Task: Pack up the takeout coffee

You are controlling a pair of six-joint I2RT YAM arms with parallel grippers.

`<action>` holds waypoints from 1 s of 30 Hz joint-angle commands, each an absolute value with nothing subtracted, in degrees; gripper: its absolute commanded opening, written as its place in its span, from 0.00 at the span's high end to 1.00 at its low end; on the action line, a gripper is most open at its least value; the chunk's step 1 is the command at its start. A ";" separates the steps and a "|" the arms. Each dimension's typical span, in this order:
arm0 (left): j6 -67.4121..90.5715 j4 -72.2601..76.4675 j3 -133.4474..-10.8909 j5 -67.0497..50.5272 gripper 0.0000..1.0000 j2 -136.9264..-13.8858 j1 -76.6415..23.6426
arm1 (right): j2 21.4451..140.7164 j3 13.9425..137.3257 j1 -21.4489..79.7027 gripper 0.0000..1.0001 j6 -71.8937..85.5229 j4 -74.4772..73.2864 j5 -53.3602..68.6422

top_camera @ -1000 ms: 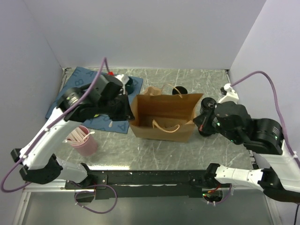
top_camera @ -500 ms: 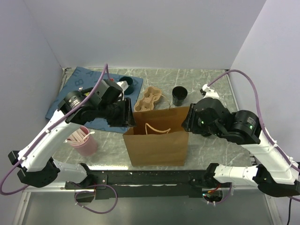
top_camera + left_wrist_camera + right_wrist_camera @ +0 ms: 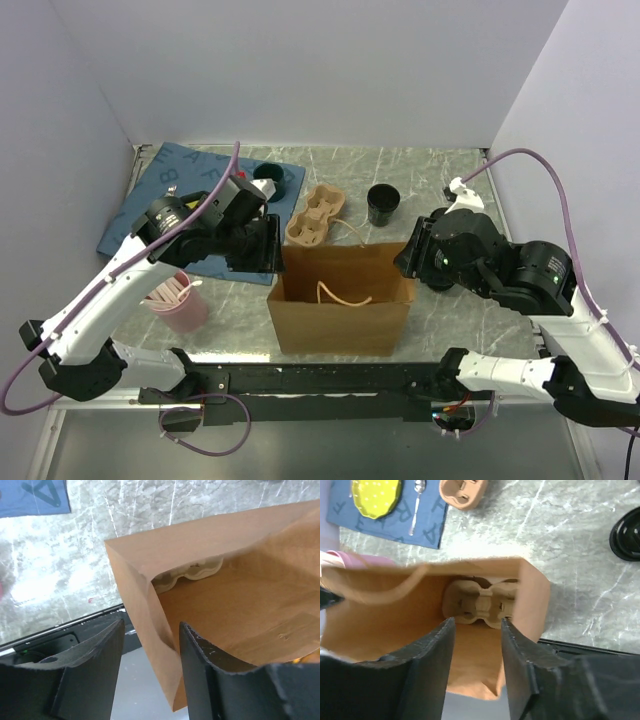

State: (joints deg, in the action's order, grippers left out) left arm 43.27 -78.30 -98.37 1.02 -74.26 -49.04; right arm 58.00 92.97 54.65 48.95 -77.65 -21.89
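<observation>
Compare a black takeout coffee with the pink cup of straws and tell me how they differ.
Colour: the takeout coffee is black, the pink cup pink. Top: the coffee wears a round black lid; the pink cup is open, holding straws. Place: the coffee stands beyond the paper bag, rightward; the pink cup nearer, left of it. Both stand upright on the table, outside the bag.

More than one takeout coffee was counted, along with one brown paper bag and one pink cup of straws. Two pulp carriers were counted: a loose carrier and a bagged carrier. One blue mat, one yellow plate and one spoon were noted.
</observation>
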 commanded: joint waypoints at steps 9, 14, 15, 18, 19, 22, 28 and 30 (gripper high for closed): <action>37.62 -76.73 -100.28 4.30 0.75 -76.72 -48.87 | 58.71 97.73 53.88 0.41 45.71 -89.91 -27.68; 37.88 -75.59 -102.04 4.13 0.99 -77.96 -48.87 | 60.29 99.49 53.09 0.40 44.38 -90.00 -26.20; 38.49 -75.85 -102.13 4.30 0.99 -78.05 -48.87 | 60.29 99.23 53.09 0.40 44.38 -90.00 -25.32; 42.18 -76.38 -100.99 4.66 0.99 -76.38 -48.87 | 59.42 97.04 53.00 0.40 44.29 -90.00 -22.16; 43.06 -76.20 -100.12 4.48 0.99 -75.59 -48.87 | 58.54 95.64 52.91 0.41 45.52 -90.00 -21.54; 45.35 -74.80 -97.83 2.99 0.99 -72.34 -48.87 | 56.79 91.95 52.91 0.43 46.58 -90.00 -20.83; 46.23 -71.20 -91.76 0.53 0.99 -68.03 -48.87 | 55.81 87.46 52.91 0.50 45.09 -86.84 -18.64; 44.83 -69.10 -91.15 0.53 0.99 -67.85 -48.87 | 57.12 87.97 52.91 0.54 44.91 -87.27 -19.68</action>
State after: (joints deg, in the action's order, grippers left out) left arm 44.82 -74.54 -92.47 2.17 -68.64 -49.04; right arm 56.38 87.92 53.21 45.71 -77.80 -19.57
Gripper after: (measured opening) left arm 0.021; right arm 0.493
